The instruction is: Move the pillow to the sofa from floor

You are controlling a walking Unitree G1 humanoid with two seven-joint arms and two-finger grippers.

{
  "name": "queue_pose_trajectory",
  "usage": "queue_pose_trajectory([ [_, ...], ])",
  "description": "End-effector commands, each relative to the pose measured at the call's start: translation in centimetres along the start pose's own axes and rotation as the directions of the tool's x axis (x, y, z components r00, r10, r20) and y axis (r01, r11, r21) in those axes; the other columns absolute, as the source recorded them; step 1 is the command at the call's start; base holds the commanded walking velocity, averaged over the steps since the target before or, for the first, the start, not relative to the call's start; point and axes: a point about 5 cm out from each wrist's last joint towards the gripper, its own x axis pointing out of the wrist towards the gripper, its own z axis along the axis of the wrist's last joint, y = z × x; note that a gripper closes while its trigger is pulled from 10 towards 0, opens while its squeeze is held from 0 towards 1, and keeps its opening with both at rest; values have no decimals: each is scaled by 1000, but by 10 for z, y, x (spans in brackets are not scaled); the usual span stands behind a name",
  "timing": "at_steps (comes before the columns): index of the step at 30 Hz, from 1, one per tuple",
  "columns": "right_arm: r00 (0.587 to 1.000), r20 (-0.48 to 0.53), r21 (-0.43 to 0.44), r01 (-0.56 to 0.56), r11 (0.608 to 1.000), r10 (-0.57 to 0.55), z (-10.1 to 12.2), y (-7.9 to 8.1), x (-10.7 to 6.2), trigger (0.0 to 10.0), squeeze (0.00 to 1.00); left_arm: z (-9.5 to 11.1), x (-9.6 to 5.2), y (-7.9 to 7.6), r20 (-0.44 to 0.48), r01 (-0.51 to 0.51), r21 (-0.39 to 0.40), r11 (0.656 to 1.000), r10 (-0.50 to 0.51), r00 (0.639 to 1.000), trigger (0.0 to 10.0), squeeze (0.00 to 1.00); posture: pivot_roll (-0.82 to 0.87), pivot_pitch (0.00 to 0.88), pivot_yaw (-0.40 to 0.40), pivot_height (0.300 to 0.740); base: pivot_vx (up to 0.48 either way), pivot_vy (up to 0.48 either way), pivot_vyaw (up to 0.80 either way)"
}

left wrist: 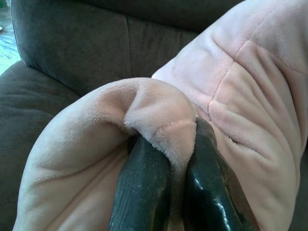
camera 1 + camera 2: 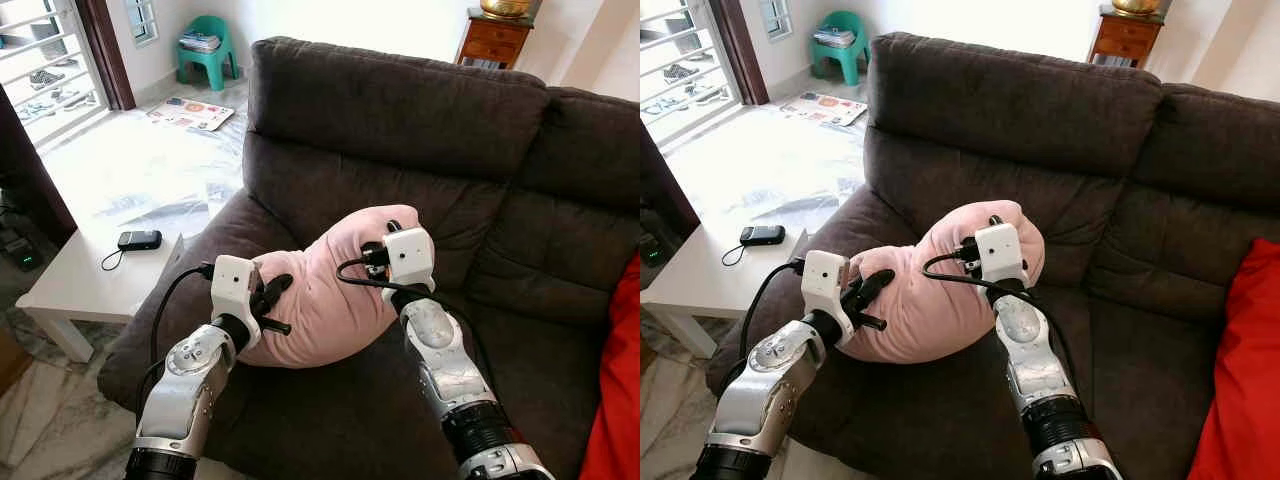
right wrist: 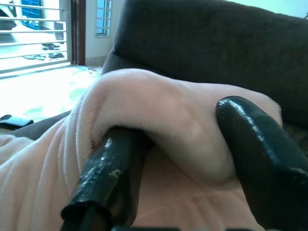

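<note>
Clearly, the pink pillow was held over the sofa seat, pinched at nine o'clock by the left gripper and at two o'clock by the right gripper.

Pale pink plush pillow, unpatterned. Dark brown fabric sofa, plain. Red cushion at the right. White low worktop. Teal plastic chair.
</note>
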Motion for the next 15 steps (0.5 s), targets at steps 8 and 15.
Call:
queue_pose_trajectory([
  [8,994,105,-53,40,998,-34,25,-2,12,10000,341,13,8,-30,63,148,33,988,-150,987,10000,0,60,0,-88,740,0,0,0],
  [15,977,141,-22,164,986,-159,32,-21,12,10000,0,11,8,-30,59,140,31,990,-142,988,10000,0,57,0,-89,740,0,0,0],
])
